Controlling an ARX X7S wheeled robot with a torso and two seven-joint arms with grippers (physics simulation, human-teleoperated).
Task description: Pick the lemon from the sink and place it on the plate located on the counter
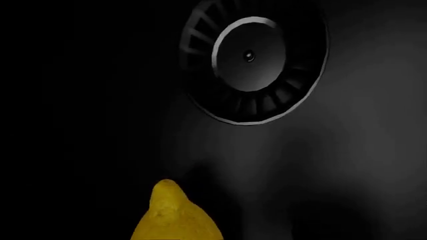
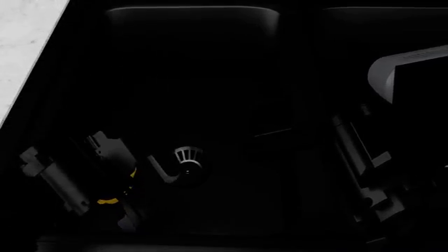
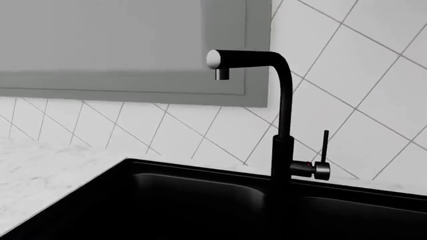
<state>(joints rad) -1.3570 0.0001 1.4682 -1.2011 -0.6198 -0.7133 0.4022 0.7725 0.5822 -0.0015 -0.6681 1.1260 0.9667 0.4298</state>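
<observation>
A bright yellow lemon, pointed nub uppermost in the picture, fills the near edge of the left wrist view, closest to that camera and cut off by the frame. It sits low in the black sink, and beyond it lies the round silver-rimmed drain with its ring of grating slots. Whether the lemon rests on the basin floor or is lifted off it cannot be told, because no fingers appear in this view. The lemon's place right under the wrist camera suggests the left arm is reaching down into the basin to take it. The head view, very dark, shows what the wrist view cannot: the left gripper is down inside the left basin, just beside the same drain, with a thin sliver of yellow showing against its dark body. That hints at a grasp, but the jaws are too dim to judge as parted or clamped. A strip of white marbled counter crosses the upper left corner of the head view. The right gripper hangs over the right side of the sink, apparently idle; its jaws cannot be made out either. The right wrist view looks outward instead, showing the black faucet, the sink's far rim, pale counter and a tiled wall. The plate appears in no view.
</observation>
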